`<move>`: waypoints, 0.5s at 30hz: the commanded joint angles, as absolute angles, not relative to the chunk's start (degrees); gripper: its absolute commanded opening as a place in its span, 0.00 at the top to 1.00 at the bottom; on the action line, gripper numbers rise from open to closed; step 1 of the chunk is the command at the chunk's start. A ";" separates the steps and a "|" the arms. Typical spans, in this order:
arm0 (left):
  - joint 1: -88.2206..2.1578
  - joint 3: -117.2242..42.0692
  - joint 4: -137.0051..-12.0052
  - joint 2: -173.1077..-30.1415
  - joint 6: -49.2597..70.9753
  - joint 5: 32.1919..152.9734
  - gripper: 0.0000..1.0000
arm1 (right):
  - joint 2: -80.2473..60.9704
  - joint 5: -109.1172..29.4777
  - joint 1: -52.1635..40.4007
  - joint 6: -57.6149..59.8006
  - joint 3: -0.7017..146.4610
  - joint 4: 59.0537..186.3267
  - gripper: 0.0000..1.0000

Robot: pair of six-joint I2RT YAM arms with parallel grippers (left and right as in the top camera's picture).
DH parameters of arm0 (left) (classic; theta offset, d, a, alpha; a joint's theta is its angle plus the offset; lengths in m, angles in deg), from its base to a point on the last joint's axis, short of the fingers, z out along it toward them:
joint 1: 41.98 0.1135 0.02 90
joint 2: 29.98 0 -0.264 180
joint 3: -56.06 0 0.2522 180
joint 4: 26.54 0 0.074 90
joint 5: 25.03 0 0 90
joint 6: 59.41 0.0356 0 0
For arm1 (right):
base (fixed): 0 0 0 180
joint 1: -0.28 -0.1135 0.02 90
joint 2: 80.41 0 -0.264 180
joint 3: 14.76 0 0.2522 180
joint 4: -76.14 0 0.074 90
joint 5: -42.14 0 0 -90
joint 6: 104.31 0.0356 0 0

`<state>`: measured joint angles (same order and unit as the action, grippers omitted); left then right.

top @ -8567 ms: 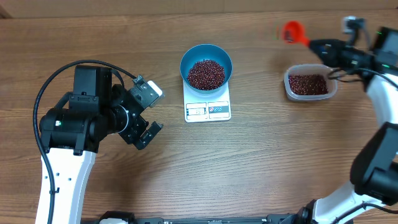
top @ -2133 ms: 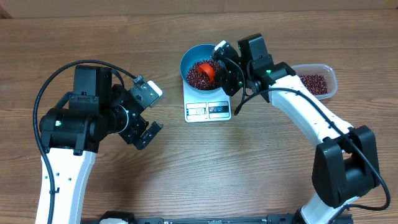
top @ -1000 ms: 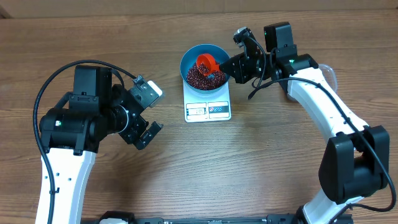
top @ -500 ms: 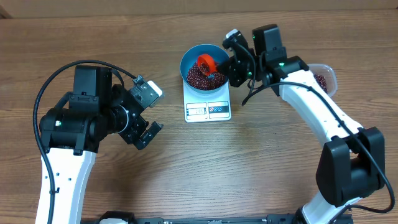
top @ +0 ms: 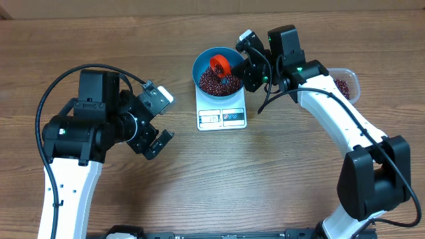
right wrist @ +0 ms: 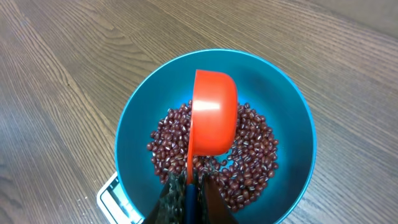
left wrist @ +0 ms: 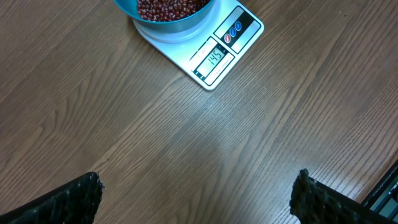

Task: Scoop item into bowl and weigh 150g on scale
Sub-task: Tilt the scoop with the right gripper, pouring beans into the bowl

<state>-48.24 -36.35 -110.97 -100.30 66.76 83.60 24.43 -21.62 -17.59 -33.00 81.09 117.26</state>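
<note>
A blue bowl (top: pixel 202 61) (right wrist: pixel 292 115) (left wrist: pixel 127 9) stands on the white scale (top: pixel 222 117) (left wrist: pixel 217 53) and holds a pile of dark red beans (top: pixel 209 81) (right wrist: pixel 255 146) (left wrist: pixel 165 7). My right gripper (top: pixel 247 66) (right wrist: pixel 188 182) is shut on the handle of a red-orange measuring cup (top: pixel 220 65) (right wrist: pixel 214 112), which hangs tipped on its side over the beans inside the bowl. Left of the scale, my left gripper (top: pixel 154 119) (left wrist: pixel 196 198) stands open above bare wood with nothing between its fingers (left wrist: pixel 68 199).
A clear plastic tub (top: pixel 346 81) with more beans sits at the right, partly hidden behind my right arm (top: pixel 332 109). A black cable (top: pixel 60 83) loops over my left arm. The scale display (left wrist: pixel 214 57) faces the left wrist camera.
Over the last second my right gripper shifted left and turned the measuring cup further onto its side over the bowl; since half a second ago it has barely moved. The left arm is still.
</note>
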 commanded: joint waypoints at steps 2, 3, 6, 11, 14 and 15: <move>-48.38 -36.07 -110.93 -100.43 66.19 83.62 0.00 | 21.85 -21.73 -17.45 -35.60 81.46 115.86 0.96; -48.38 -36.07 -110.93 -100.43 66.19 83.62 0.01 | 21.85 -21.71 -17.45 -35.60 81.46 115.71 0.96; -48.38 -36.07 -110.93 -100.43 66.19 83.62 0.01 | 21.85 -21.73 -17.43 -35.63 81.46 115.71 0.96; -48.38 -36.07 -110.95 -100.43 66.19 83.62 0.00 | 21.85 -21.73 -17.43 -35.63 81.46 116.14 0.96; -48.38 -36.07 -110.95 -100.43 66.19 83.62 0.00 | 21.85 -21.71 -17.45 -35.63 81.46 116.14 0.96; -48.38 -36.07 -110.95 -100.43 66.19 83.60 0.00 | 21.85 -21.73 -17.43 -35.63 81.46 116.14 0.96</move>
<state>-48.24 -36.35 -110.97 -100.30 66.74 83.60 24.43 -21.75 -17.59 -35.28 81.09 116.41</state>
